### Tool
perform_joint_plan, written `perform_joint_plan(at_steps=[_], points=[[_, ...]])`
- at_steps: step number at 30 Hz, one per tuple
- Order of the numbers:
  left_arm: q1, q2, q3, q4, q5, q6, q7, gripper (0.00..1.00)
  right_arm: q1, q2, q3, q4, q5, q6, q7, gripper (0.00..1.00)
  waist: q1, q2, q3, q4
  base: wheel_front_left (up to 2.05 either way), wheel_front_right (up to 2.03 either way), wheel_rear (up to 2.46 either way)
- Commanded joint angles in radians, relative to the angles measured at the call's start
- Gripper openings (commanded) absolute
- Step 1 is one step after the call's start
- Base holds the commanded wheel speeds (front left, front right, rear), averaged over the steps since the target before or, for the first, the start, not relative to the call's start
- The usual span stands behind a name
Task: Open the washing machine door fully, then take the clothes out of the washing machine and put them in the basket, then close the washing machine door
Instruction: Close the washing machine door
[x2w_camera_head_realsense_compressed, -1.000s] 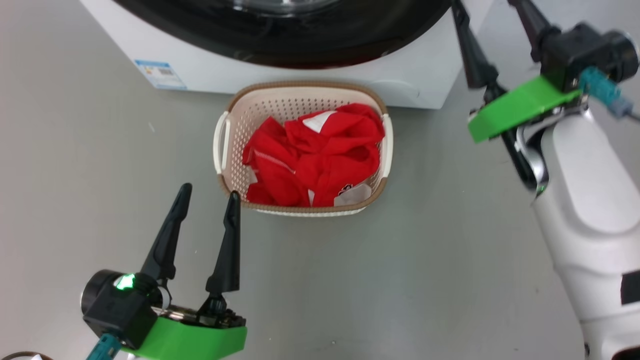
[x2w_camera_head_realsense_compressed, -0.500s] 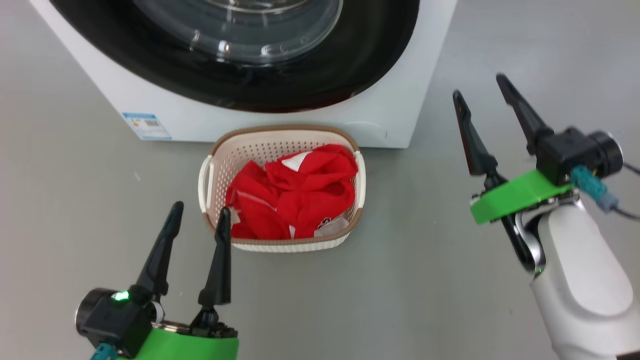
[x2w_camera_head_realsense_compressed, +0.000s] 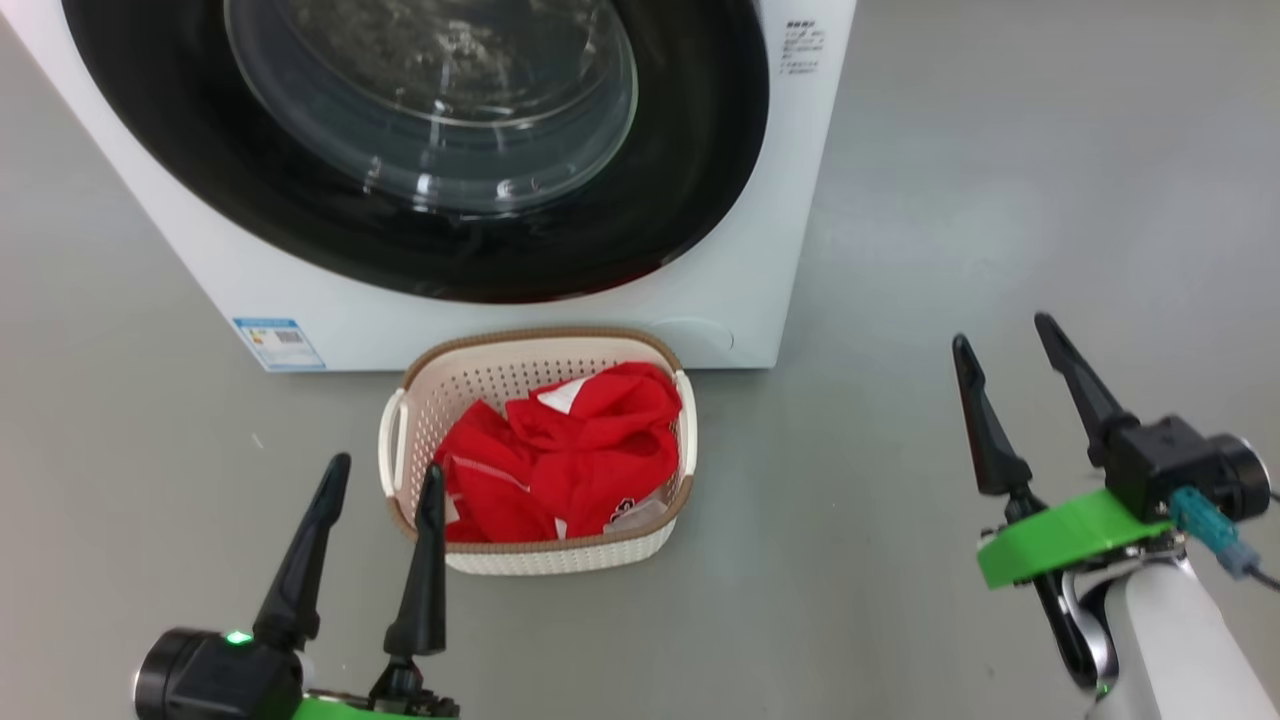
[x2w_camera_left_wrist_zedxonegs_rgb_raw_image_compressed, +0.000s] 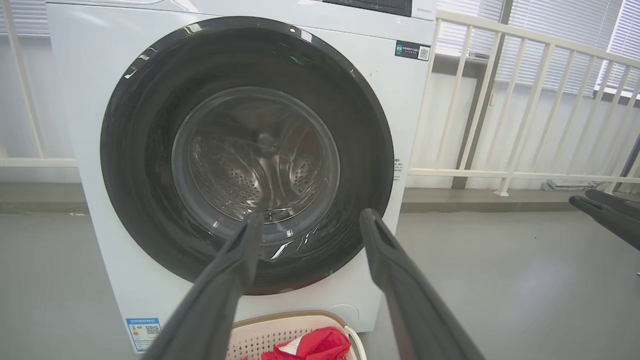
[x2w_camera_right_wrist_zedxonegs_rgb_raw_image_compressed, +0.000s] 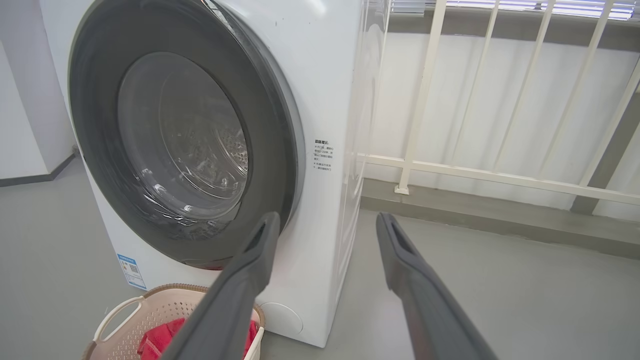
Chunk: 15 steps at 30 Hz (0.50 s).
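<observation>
- Glossy black round washing machine door (x2w_camera_head_realsense_compressed: 700, 150) cut off at top; red fabric clothes (x2w_camera_head_realsense_compressed: 570, 455) hide cream perforated plastic basket's (x2w_camera_head_realsense_compressed: 545, 562) floor.
- Left gripper (x2w_camera_head_realsense_compressed: 386, 463) and right gripper (x2w_camera_head_realsense_compressed: 1002, 329) hover higher than the basket, fingers spread, empty.

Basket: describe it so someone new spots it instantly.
Find the big white washing machine with its round black door. On the grey floor directly before it sits the basket: small, cream, perforated, brown-rimmed. It alone holds bright red clothes.
</observation>
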Motion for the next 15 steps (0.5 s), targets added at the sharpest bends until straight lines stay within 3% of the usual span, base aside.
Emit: perform_joint_plan(at_steps=[1,15], points=[[0.005,0.007,0.036,-0.026,0.010,0.012,-0.008,1.00,0.023,0.003,0.012,-0.043,-0.011,-0.004,-0.003,1.00,0.0000,0.0000,-0.034,-0.016,0.00,0.00,0.00],[0.073,0.007,0.075,0.015,0.009,0.042,-0.008,1.00,0.230,0.010,-0.017,-0.167,0.019,-0.004,-0.003,1.00,0.0000,0.0000,-0.108,-0.038,0.00,0.00,0.00]])
